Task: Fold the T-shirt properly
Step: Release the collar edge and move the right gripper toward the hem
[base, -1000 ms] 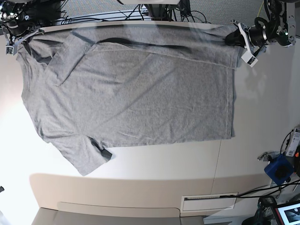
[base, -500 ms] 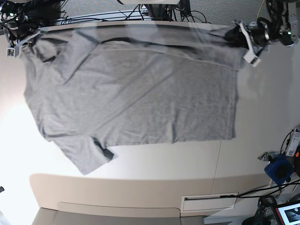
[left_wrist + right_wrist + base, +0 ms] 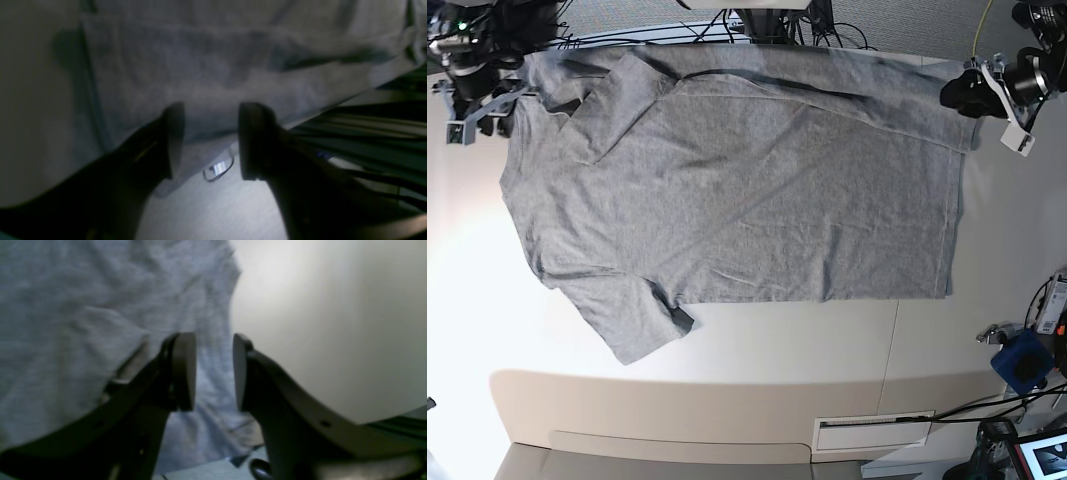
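Grey cotton T-shirt point(image 3: 737, 190) spread flat on table point(image 3: 777, 350) | soft, light, floppy, likely drapes | best grabbed at hem corners | left gripper point(image 3: 208, 140) and right gripper point(image 3: 213, 371) jaws apart, empty

Pale, off-white bench point(image 3: 807, 340), glare pooling bright along its left side. A seam point(image 3: 893, 345) crosses the surface on the right. Dark cables point(image 3: 677, 35) bunch behind the far edge. A blue box point(image 3: 1023, 362) and a small lit screen point(image 3: 1045, 458) at lower right.

Both grippers released; the T-shirt point(image 3: 737, 190) has shifted toward the left arm.
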{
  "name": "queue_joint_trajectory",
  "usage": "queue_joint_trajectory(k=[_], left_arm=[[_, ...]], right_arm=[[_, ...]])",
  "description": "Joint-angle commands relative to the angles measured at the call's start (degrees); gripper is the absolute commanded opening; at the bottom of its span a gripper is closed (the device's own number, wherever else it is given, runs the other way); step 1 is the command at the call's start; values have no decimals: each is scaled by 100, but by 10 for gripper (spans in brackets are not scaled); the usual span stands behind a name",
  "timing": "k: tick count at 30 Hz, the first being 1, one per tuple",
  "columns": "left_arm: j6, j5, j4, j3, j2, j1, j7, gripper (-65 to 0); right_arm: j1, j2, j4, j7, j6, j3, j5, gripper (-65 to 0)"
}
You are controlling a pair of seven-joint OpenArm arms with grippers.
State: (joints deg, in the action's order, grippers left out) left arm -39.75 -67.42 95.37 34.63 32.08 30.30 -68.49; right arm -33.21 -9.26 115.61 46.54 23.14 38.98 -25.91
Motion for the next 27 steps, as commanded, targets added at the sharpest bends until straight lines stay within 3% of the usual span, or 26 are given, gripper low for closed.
queue_joint_trajectory(k=[1, 10, 18, 23, 27], left_arm=[[-25, -170, 76, 55, 118, -2, 109, -338], [-25, -205, 74, 55, 109, -498, 363, -338], [-25, -39, 59, 52, 107, -767, 658, -338], [-25, 140, 50, 52, 109, -905, 702, -338], [-25, 142, 35, 52, 109, -907, 704, -338]], right_arm=[[7, -15, 96, -286, -20, 48, -109, -458], [994, 50, 96, -407, -7, 44, -85, -459], [1899, 46, 81, -629, -4, 44, 682, -458], [2612, -240, -675, -809, 66, -136, 946, -457], [3499, -643, -2236, -1246, 122, -726, 1464, -335]])
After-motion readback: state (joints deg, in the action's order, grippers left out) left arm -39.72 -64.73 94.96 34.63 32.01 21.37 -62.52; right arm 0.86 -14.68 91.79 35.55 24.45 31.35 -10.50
